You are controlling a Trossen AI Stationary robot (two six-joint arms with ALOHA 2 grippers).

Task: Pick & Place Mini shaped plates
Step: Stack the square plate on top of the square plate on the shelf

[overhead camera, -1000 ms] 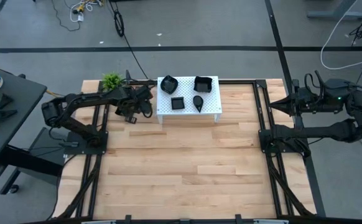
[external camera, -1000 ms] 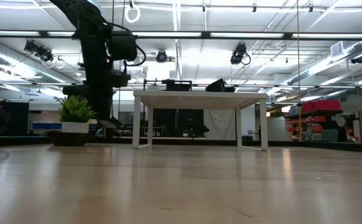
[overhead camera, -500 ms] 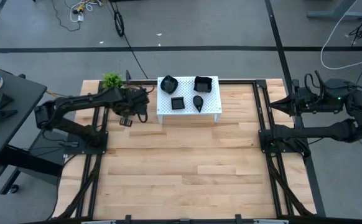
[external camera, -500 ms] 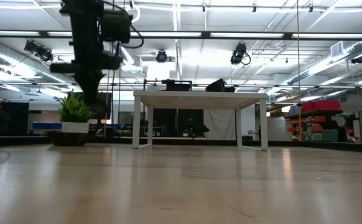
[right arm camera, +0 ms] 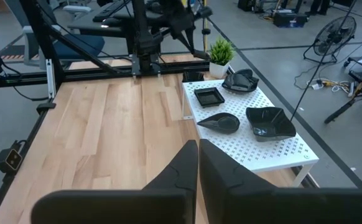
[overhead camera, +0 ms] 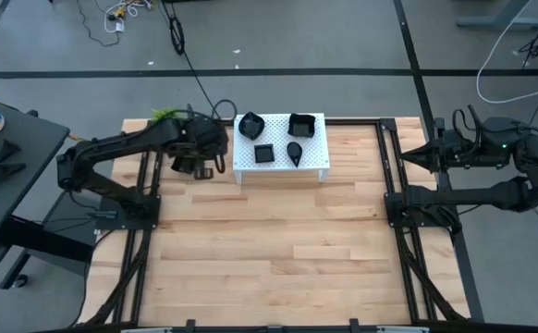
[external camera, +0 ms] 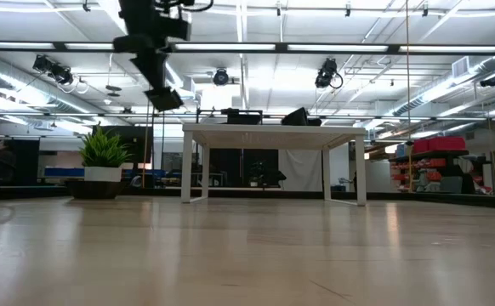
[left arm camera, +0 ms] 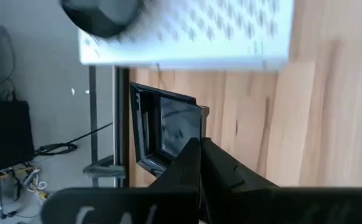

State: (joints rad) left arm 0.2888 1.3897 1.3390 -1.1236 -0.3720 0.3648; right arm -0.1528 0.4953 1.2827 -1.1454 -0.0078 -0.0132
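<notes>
From overhead I see the white perforated stand (overhead camera: 281, 146) at the far middle of the pale wooden slatted table (overhead camera: 269, 250), carrying four small glossy black plates. The wavy-edged rounded plate (overhead camera: 250, 124) sits at the stand's far left. The larger square plate (overhead camera: 301, 123) sits at its far right. The small square plate (overhead camera: 263, 154) lies nearer, on the left. The teardrop-shaped plate (overhead camera: 294, 152) lies just beside it on the right. All four rest apart from one another and apart from both grippers. The left gripper (overhead camera: 199, 166) hangs above the table just left of the stand, raised well above the height of the stand's top in the low view (external camera: 163, 99); its dark fingers (left arm camera: 199, 163) are pressed together on nothing. In its wrist view one dark rounded dish (left arm camera: 100, 14), probably the wavy-edged one, shows at the stand's edge, though blur keeps me from being sure. The small green potted plant (external camera: 103, 161) stands at the table's far left corner, partly hidden under the left arm from above. The right gripper (overhead camera: 412, 154) waits at the table's right edge, well apart from the stand, with its fingers (right arm camera: 197, 163) pressed together and empty.
</notes>
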